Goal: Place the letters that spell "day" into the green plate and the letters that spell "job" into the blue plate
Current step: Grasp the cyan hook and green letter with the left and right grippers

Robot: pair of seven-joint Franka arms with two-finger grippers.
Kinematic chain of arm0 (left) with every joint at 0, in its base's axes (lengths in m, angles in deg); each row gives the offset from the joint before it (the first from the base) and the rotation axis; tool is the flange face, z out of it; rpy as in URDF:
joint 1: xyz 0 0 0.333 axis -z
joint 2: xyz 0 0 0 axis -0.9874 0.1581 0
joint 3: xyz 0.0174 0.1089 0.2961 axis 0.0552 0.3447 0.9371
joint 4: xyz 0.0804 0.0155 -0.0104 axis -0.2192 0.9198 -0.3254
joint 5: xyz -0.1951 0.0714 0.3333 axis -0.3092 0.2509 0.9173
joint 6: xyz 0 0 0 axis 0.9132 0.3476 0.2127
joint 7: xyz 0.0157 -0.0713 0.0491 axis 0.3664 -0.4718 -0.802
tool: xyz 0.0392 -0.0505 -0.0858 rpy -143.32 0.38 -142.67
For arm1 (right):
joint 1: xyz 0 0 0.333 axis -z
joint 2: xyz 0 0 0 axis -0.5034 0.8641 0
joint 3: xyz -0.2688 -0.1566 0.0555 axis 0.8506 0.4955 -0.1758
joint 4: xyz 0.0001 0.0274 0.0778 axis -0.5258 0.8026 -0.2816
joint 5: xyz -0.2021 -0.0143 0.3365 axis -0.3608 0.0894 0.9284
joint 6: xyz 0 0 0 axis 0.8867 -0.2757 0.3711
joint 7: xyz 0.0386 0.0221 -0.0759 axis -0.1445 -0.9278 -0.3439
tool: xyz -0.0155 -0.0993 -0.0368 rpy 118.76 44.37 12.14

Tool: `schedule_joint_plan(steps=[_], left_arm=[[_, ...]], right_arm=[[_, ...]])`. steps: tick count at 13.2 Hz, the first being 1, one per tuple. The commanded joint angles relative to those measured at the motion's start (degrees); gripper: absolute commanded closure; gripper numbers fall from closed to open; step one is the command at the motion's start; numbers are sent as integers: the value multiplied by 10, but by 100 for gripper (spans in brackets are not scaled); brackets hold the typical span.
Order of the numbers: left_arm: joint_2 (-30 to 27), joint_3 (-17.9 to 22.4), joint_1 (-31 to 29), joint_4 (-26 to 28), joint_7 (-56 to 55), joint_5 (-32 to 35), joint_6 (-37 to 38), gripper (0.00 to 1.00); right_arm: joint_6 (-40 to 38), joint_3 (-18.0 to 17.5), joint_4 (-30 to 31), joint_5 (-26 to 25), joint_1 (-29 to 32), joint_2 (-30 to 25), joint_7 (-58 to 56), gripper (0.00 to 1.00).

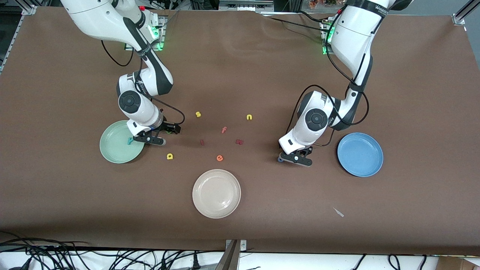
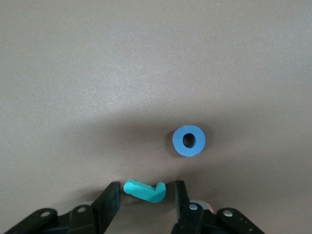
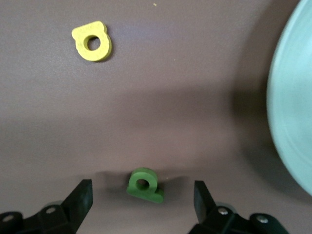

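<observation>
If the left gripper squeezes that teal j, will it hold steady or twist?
The teal j lies flat between the left gripper's fingers, so it probably won't roll. It looks like soft, light foam and may squash. Its hooked outline could twist under pressure.

Lighting: even, bright overhead light across the brown table (image 1: 240,67), no harsh glare. Shadows: soft and short, pooled under each arm; in the left wrist view a broad dim patch lies on the table around the blue o (image 2: 189,140) and the teal j (image 2: 144,190); in the right wrist view a similar dark band crosses the surface above the dark green d (image 3: 145,185). Highlights: faint sheen on the cream-white plate (image 1: 216,193); green indicator lamps glow at both arm bases. Focus: front view sharp throughout; the green plate (image 3: 292,97) is smeared and soft in the right wrist view; the yellow a (image 3: 92,41) is crisp.
</observation>
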Motion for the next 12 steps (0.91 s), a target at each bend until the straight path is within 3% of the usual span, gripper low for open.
schedule_joint_plan(steps=[1,3,9,12], left_arm=[[12,9,4,-9,10,0,-3,55],[12,9,4,-9,10,0,-3,60],[8,15,4,-8,11,1,-2,80],[-25,20,-9,0,11,1,9,80]], right_arm=[[8,1,8,6,-3,0,6,21],[6,1,8,7,-3,0,7,31],[4,1,8,6,-3,0,7,46],[4,0,8,6,-3,0,6,54]])
